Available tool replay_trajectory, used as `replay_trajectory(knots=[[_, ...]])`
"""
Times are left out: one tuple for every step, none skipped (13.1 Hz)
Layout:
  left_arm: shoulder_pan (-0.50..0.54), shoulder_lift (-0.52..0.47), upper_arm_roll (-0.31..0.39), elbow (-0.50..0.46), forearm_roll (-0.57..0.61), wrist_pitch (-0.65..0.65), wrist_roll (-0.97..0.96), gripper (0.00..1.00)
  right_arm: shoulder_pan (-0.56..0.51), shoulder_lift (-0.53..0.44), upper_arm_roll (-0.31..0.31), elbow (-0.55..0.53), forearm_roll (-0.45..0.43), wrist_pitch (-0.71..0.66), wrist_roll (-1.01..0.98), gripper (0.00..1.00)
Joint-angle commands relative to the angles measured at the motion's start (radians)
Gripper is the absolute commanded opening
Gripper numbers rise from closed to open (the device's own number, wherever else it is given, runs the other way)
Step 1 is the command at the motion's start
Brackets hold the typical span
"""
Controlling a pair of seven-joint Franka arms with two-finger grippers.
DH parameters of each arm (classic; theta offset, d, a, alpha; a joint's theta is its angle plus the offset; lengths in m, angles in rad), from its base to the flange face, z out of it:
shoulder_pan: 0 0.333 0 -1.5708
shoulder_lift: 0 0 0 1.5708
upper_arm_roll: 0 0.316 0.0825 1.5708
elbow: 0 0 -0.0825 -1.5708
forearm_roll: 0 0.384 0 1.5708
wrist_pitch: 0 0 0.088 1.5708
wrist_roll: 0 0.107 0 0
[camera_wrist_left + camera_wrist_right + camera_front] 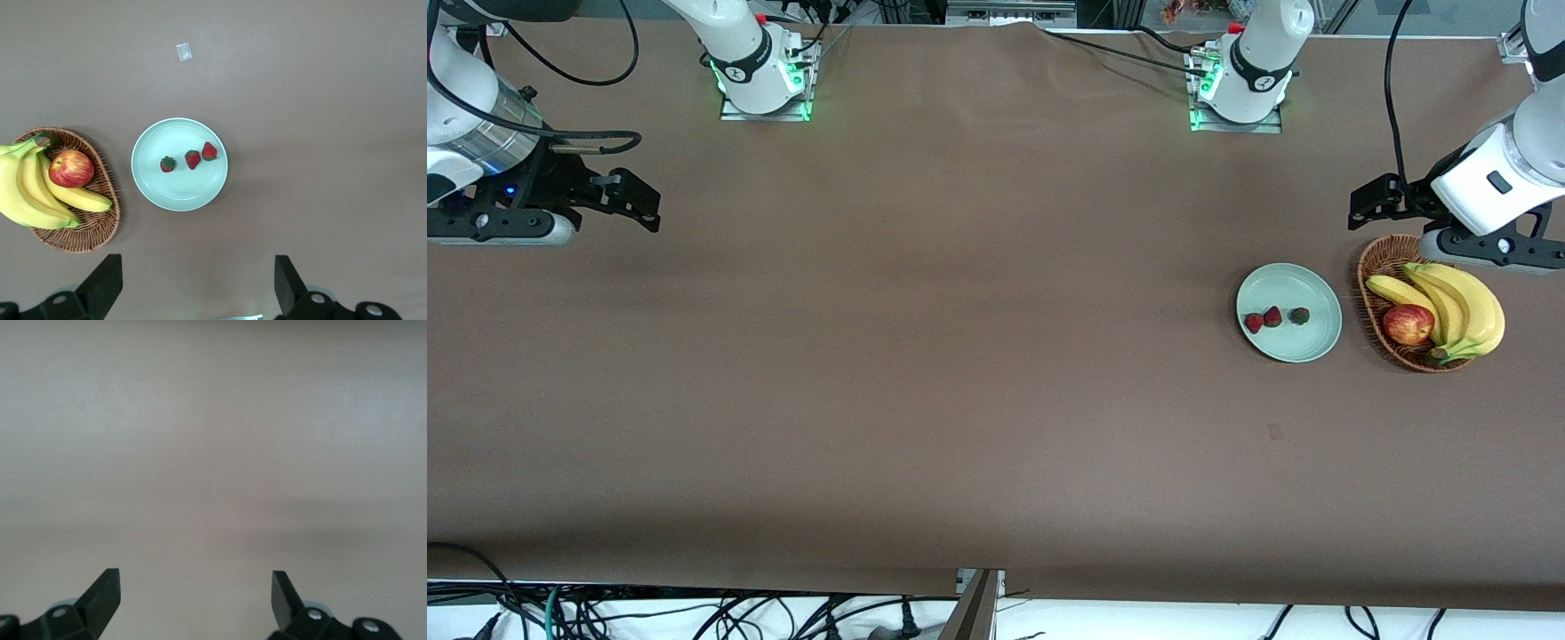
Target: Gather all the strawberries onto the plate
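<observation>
Three strawberries (1272, 316) lie in a row in the pale mint-green plate (1307, 284), which sits toward the left arm's end of the table. In the left wrist view the same berries (193, 159) rest near the middle of the plate (177, 193). My left gripper (1360, 203) hangs open and empty over bare cloth, beside the basket and apart from the plate; its own view shows its jaws (198, 267) spread wide. My right gripper (649, 209) waits open and empty over bare cloth at the right arm's end, seen again in its own view (195, 583).
A brown wicker basket (1369, 267) holding bananas (1463, 307) and a red apple (1408, 324) stands beside the plate, closer to the left arm's end. A small pale mark (1274, 432) lies on the brown cloth nearer the front camera than the plate.
</observation>
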Motion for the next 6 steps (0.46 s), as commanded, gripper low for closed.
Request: replay_trajectory(knots=[[0.007,-0.014,-0.009,0.001,0.024,-0.015,0.01,1.0,-0.009,0.002,0.009,0.018,-0.001,-0.012,-0.013,1.0],[0.005,-0.014,-0.009,0.004,0.024,-0.015,0.01,1.0,-0.009,0.002,0.009,0.018,-0.001,-0.012,-0.013,1.0],[0.002,-0.014,-0.009,0.004,0.025,-0.015,0.01,1.0,-0.009,0.002,0.009,0.018,-0.001,-0.012,-0.013,1.0],[-0.001,-0.012,-0.009,0.004,0.025,-0.015,0.009,1.0,-0.009,0.002,0.009,0.018,-0.001,-0.012,-0.014,1.0],[-0.001,-0.012,-0.009,0.004,0.025,-0.015,0.009,1.0,-0.009,0.002,0.009,0.018,-0.001,-0.012,-0.013,1.0],[-0.001,-0.012,-0.009,0.004,0.024,-0.015,0.009,1.0,-0.009,0.004,0.009,0.018,-0.001,-0.011,-0.014,1.0]])
